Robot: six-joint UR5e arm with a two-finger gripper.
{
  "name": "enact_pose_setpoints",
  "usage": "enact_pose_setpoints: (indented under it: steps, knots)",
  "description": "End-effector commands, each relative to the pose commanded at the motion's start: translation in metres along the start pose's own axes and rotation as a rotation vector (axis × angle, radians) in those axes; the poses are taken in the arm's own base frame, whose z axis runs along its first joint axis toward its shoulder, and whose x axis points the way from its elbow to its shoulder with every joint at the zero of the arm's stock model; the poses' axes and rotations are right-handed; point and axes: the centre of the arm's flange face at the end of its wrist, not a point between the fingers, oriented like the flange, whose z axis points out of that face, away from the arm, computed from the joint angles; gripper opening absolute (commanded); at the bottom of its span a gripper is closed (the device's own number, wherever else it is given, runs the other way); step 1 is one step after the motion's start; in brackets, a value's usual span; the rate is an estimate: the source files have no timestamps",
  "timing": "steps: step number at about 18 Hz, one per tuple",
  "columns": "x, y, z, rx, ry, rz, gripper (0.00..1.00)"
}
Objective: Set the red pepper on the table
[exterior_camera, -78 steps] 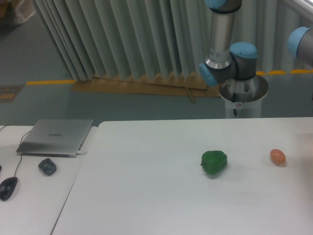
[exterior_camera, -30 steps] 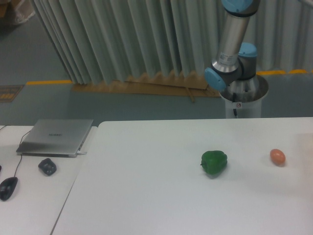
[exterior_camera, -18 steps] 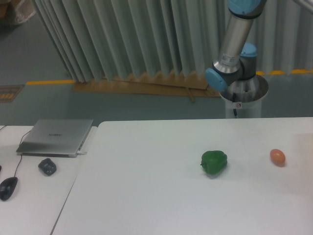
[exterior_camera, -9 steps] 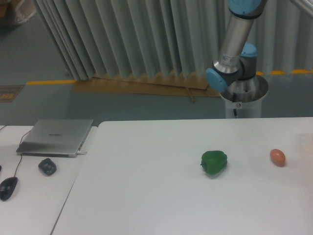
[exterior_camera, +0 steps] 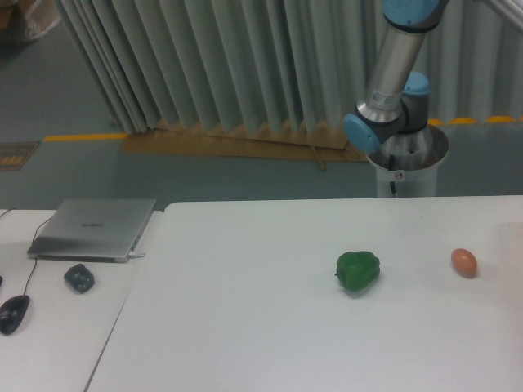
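Observation:
The red pepper is out of view. The wide white table (exterior_camera: 245, 327) fills the lower part of the camera view. Only the arm's base and lower links (exterior_camera: 391, 90) show, behind the table's far edge at the upper right. The arm runs out of the top of the frame, so the gripper is not in view.
A green bell pepper (exterior_camera: 358, 270) sits on the table right of centre. A small orange egg-shaped thing (exterior_camera: 463, 261) lies near the right edge. On the smaller desk at left are a closed laptop (exterior_camera: 94, 228), a dark object (exterior_camera: 79, 278) and a mouse (exterior_camera: 14, 314).
The arm's upright link has swung to the right and tilted, and its upper joints have left the frame. The things on the table have not moved.

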Motion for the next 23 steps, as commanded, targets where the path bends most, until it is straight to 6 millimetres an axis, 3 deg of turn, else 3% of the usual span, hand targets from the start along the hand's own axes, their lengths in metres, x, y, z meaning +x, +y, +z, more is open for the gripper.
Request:
enact_pose_setpoints:
  steps: [17,20,22,23]
  knots:
    - [0.003,0.003,0.014,-0.013,0.008,0.009,0.99]
    - [0.002,0.003,0.013,-0.013,0.008,0.008,0.9]
    - [0.003,0.003,0.013,-0.011,0.007,0.009,0.64]
    - [0.003,0.003,0.012,-0.01,0.006,0.01,0.59]
